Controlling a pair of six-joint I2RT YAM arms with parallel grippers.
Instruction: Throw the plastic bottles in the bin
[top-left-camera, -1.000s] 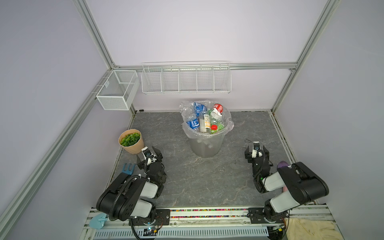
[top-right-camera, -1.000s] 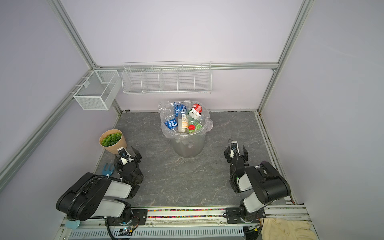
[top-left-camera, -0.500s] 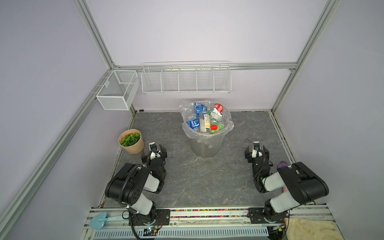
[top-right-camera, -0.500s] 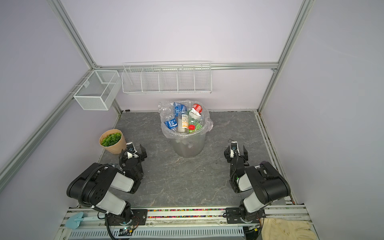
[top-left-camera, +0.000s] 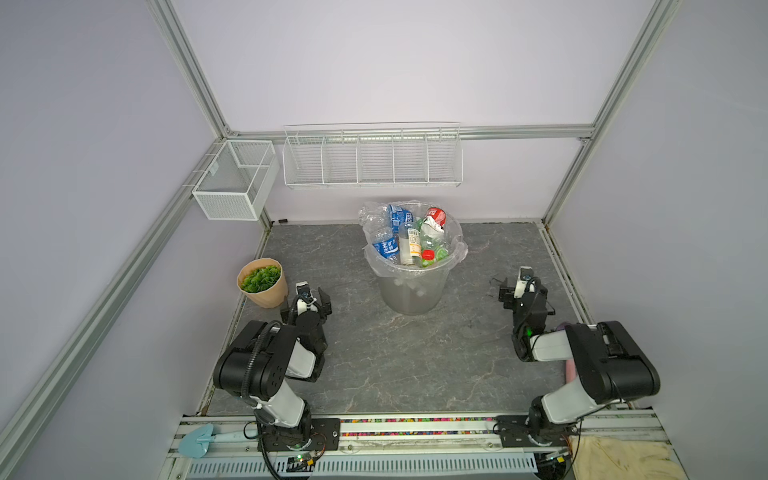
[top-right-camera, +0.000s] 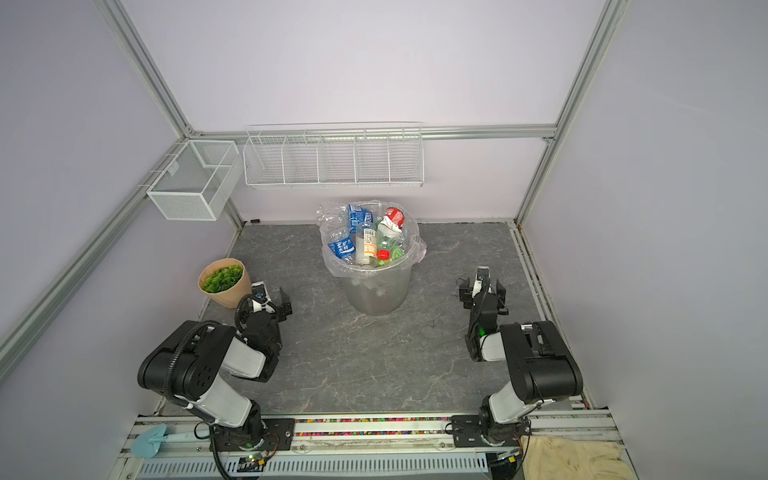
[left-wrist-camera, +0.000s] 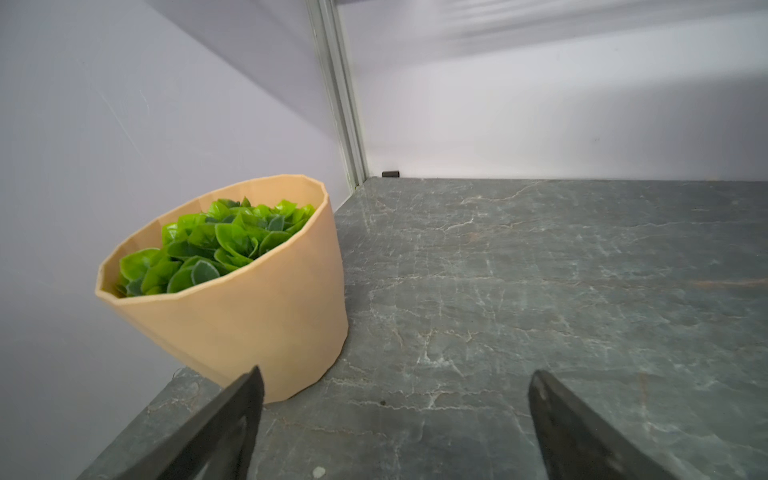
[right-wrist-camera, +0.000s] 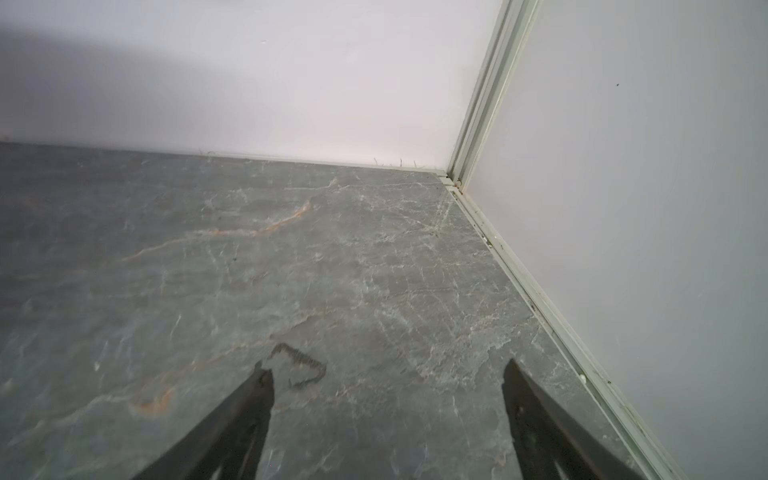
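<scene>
Tan pot of leaves by the wall — white wire baskets hang higher.

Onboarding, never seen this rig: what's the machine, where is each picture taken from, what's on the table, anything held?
Two robot arms, the left arm and the right arm, are mounted at the near edge of a grey table. The two wide pictures come from one overhead stereo camera, so they nearly match. The two close pictures come from a camera on each wrist, looking out between that arm's dark jaws. On the table stand a bin full of plastic bottles and, by the left arm, a tan pot of green leaves. White wire baskets hang on the walls. Both pairs of jaws stand open and hold nothing.
</scene>
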